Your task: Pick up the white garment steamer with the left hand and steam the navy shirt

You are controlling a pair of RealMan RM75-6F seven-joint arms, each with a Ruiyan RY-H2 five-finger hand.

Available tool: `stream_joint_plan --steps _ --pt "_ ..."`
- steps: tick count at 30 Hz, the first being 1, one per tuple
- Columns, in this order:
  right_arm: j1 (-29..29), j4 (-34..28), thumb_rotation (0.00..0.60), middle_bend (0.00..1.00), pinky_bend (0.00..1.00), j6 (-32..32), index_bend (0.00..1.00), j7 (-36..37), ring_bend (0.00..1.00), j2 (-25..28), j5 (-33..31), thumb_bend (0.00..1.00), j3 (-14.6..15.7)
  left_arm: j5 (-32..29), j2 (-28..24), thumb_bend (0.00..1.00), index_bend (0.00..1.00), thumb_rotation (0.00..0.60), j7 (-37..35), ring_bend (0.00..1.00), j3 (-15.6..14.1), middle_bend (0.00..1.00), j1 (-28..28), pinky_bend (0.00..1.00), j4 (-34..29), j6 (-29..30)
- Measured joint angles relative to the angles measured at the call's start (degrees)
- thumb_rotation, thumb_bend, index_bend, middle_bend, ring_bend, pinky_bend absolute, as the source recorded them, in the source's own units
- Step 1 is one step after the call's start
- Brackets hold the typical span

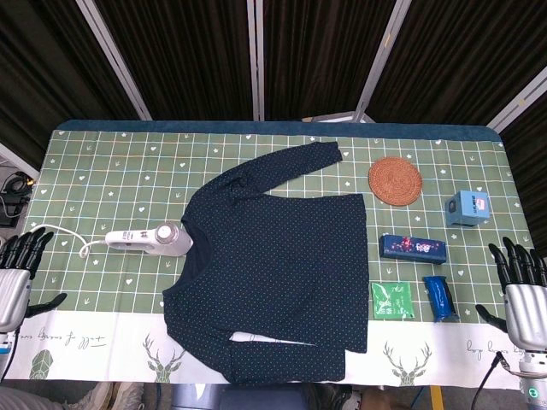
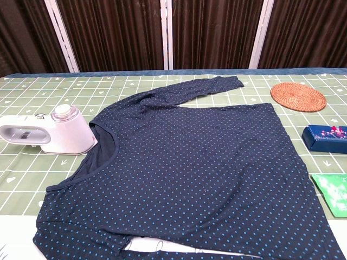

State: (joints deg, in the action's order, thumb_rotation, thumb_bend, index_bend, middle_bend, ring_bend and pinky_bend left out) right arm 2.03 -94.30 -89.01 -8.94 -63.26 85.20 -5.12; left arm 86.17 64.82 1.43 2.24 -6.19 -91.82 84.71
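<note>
- One white garment steamer [image 1: 145, 240] – smooth plastic, rounded head, lying on its side just left of the shirt collar
- One navy shirt [image 1: 278, 265] – soft knit, pale dots, spread flat mid-worktop
- One round woven coaster [image 1: 395, 181], one light-blue box [image 1: 467, 208], one long dark-blue box [image 1: 414, 247], one green packet [image 1: 392, 301], one blue packet [image 1: 440, 298]
- Two dark hands at the near edge: left hand [image 1: 19, 265] and right hand [image 1: 521, 286], fingers spread, holding nothing
- Worktop [image 1: 111, 162]: green grid cloth

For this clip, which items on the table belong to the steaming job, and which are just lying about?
Part of the job: steamer, navy shirt, left hand.

Just lying about: round woven mat, light blue box, dark blue box, green packet, blue packet.
</note>
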Motion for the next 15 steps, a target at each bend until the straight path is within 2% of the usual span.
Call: stream_joint_plan --steps 9,15 --pt "-0.2 -0.1 0.6 0.0 0.0 -0.3 0.0 -0.4 0.0 0.1 -0.1 0.0 0.0 -0.6 0.2 0.0 0.0 0.6 -0.6 0.0 0.1 0.0 -0.6 0.0 0.5 -1.7" --pt "0.1 -0.3 0.6 0.0 0.0 0.8 0.0 0.1 0.0 0.4 -1.5 0.0 -0.4 -2.1 2.8 0.0 0.0 0.6 -0.4 0.0 1.0 0.0 -4.6 0.0 4.2 -8.7"
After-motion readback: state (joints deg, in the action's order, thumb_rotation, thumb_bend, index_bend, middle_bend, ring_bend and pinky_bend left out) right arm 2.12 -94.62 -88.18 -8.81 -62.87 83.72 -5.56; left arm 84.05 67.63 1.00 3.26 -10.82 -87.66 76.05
